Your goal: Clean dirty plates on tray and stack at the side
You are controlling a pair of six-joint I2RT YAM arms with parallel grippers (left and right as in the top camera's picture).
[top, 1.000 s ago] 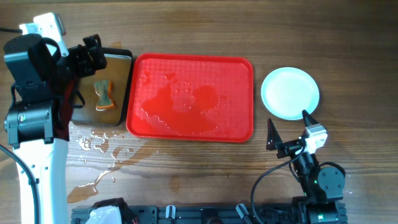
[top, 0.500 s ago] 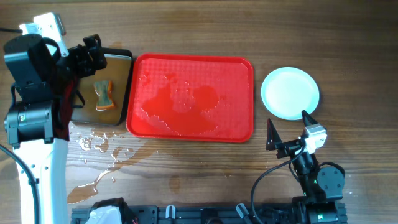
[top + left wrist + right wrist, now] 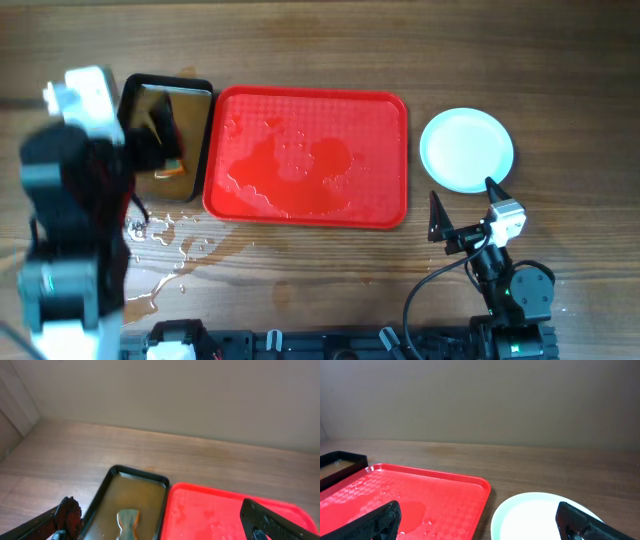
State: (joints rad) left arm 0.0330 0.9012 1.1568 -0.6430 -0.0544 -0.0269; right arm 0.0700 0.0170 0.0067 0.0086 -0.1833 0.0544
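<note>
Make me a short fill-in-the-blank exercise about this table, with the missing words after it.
1. The colour of the tray is ___.
2. In the overhead view, the white plate lies to the ___ of the tray.
3. The sponge lies in the black ___.
4. The right gripper holds nothing; it is ___.

Missing words: red; right; pan; open

The left arm [image 3: 72, 200] and right arm [image 3: 505, 275] hover, jaws spread wide, empty.
</note>
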